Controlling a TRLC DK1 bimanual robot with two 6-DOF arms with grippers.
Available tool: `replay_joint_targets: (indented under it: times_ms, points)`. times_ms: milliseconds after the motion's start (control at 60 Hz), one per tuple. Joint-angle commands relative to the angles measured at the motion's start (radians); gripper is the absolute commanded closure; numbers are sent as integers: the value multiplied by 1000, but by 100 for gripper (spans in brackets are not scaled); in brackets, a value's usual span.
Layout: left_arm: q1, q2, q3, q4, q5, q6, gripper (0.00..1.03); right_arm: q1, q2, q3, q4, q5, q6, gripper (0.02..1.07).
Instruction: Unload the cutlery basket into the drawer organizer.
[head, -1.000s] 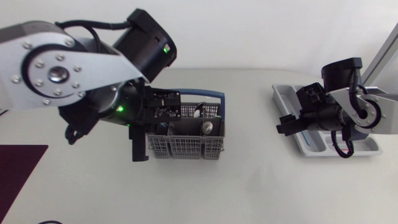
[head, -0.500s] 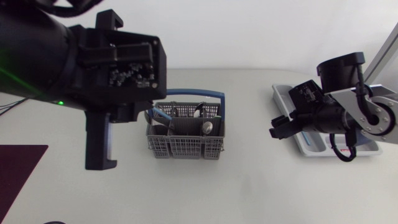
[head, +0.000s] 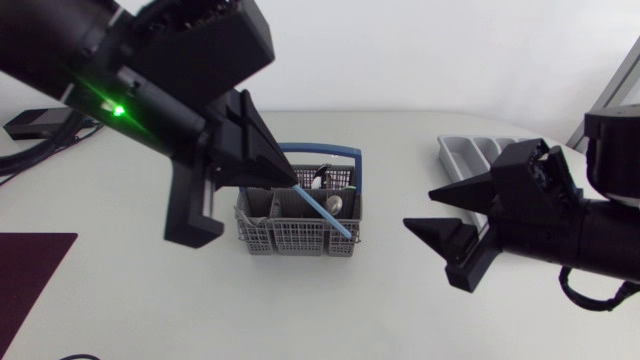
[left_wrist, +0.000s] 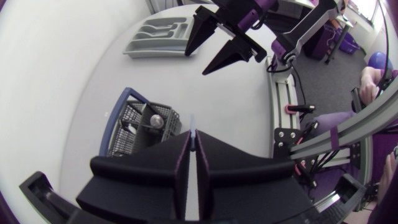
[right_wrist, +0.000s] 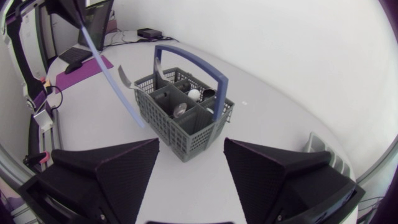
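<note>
**Q:** What was the state of the left end effector (head: 287, 179)?

**A:** Closed on a thin blue utensil (head: 325, 212); both fingers pressed it from two sides, tips together, as the left wrist view confirmed; the arm stood raised high above the worktop (head: 380, 310); the utensil slanted down from the fingertips; in the head view its lower end showed over the cutlery basket (head: 300, 235).

**Q:** And the right end effector (head: 440, 218)?

**A:** Spread wide and holding nothing; its two wedge fingers pointed toward the basket and stood well apart from it; bare worktop lay between the fingertips and the basket's wall.

**Q:** Where did the basket stand?

**A:** Near the middle of the worktop, upright, well in from the near edge and from both side edges; its blue handle (head: 320, 152) stood upright across it; more cutlery (head: 333, 204) lay in its compartments; open surface showed on its near side and on both flanks.

**Q:** And the drawer organizer (head: 475, 152)?

**A:** Toward the far right of the worktop, close to that edge and well apart from the basket; in the head view the right arm hid part of it; bare surface ran between organizer and basket; a dark mat (head: 25, 275) lay against the near left edge, well apart from both.
</note>
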Motion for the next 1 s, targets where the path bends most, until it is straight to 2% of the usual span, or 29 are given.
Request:
replay_joint_targets:
  times_ms: [0, 100, 217, 283, 567, 650, 850, 983]
  points:
    - [23, 56, -35, 7, 74, -34, 100, 51, -18, -25, -13, -12, -10, 32]
    - [34, 94, -31, 14, 150, -43, 100, 92, -13, -22, -10, -13, -6, 32]
    - [31, 134, -21, 15, 187, -53, 100, 146, -1, -23, 11, -19, -3, 47]
    - [32, 152, -15, 17, 209, -56, 100, 175, 8, -22, 17, -21, -1, 48]
    - [29, 194, 25, 17, 233, -74, 100, 266, 87, -28, 62, -27, 30, 48]
    - [26, 198, 31, 17, 235, -76, 100, 269, 110, -34, 82, -26, 30, 57]
    - [32, 200, 46, 17, 247, -80, 100, 272, 142, -49, 108, -24, 30, 61]
    - [38, 201, 43, 17, 258, -79, 100, 273, 150, -51, 117, -22, 30, 82]
